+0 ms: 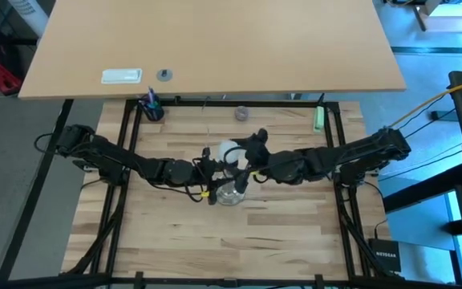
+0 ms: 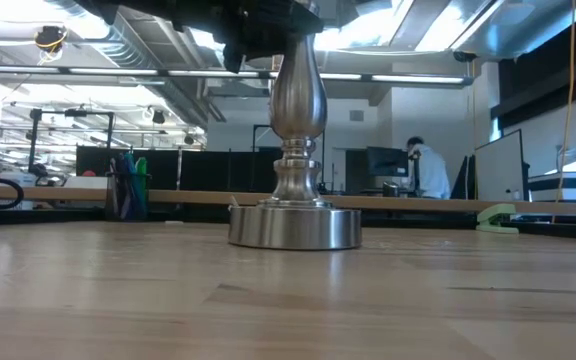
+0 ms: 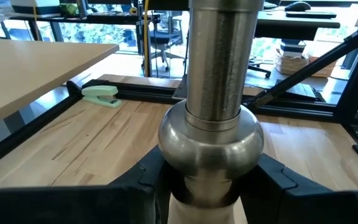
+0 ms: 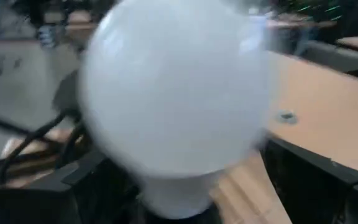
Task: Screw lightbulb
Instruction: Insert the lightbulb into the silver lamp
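Note:
A silvery stand rests upright by its round base on the wooden table, near the middle. The white lightbulb sits on top of it; its screw base is hidden. My left gripper comes from the table's left and is shut on the stand's stem. My right gripper comes from the right at bulb height. In the right wrist view the lightbulb fills the picture, with the open fingers on either side of its lower part and a gap showing beside it. My left gripper pinches the stand's stem between its two fingers, at the narrow part just under the round bulge. The fingers lie about level and come from the table's left, across the stem. The stand stays upright with its base on the table.
A green stapler, a small grey knob and a cup of pens lie along the table's far edge. Black frame rails border the table. Beyond stands a second tabletop with a white object.

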You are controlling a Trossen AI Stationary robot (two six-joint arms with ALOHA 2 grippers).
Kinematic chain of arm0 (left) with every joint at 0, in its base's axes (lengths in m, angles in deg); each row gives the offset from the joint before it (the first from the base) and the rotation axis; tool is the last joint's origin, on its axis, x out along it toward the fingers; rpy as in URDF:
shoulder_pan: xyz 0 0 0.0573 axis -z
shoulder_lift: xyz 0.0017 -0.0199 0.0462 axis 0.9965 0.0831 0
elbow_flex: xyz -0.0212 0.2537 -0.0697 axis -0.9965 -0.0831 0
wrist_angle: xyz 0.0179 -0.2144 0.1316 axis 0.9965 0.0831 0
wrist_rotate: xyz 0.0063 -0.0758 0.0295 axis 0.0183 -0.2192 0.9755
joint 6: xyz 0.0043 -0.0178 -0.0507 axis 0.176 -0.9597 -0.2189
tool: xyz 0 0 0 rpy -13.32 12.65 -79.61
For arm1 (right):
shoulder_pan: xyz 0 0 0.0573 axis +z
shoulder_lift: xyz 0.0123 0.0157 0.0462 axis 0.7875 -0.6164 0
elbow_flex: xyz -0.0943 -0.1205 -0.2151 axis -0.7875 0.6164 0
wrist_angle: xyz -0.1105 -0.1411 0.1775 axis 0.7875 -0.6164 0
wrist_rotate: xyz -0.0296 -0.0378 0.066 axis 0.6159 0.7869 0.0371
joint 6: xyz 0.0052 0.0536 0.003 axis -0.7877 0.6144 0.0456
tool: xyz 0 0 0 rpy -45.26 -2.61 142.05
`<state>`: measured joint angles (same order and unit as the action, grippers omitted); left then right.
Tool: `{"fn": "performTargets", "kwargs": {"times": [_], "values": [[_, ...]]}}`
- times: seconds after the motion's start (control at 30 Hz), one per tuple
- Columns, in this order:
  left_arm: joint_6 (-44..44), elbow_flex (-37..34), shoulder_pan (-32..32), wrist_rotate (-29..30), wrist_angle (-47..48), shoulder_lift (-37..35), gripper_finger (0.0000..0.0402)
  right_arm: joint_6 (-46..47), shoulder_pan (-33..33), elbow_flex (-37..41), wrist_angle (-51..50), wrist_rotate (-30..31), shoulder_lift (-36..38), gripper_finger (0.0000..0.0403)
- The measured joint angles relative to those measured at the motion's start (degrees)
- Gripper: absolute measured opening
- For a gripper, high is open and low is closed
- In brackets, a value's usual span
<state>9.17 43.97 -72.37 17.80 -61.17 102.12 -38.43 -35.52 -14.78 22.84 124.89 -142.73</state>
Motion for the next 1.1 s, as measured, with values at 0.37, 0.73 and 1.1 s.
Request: {"fn": "performTargets", "kwargs": {"times": [0.37,0.73,1.1], "values": [[0.5,0.0,0.3,0.4,0.1,0.0,0.0124,-2.7,0.0,0.0,-12.5,-18.8,8.4,0.0357],[4.1,0.0,0.3,-9.4,0.0,-0.1,0.0124,-14.8,-9.8,0.0,-17.3,-42.0,11.0,0.0358],[4.0,0.0,-1.7,-21.9,0.8,-0.6,0.0124,-17.7,-16.9,-0.2,-2.6,-70.4,9.0,0.0358]]}}
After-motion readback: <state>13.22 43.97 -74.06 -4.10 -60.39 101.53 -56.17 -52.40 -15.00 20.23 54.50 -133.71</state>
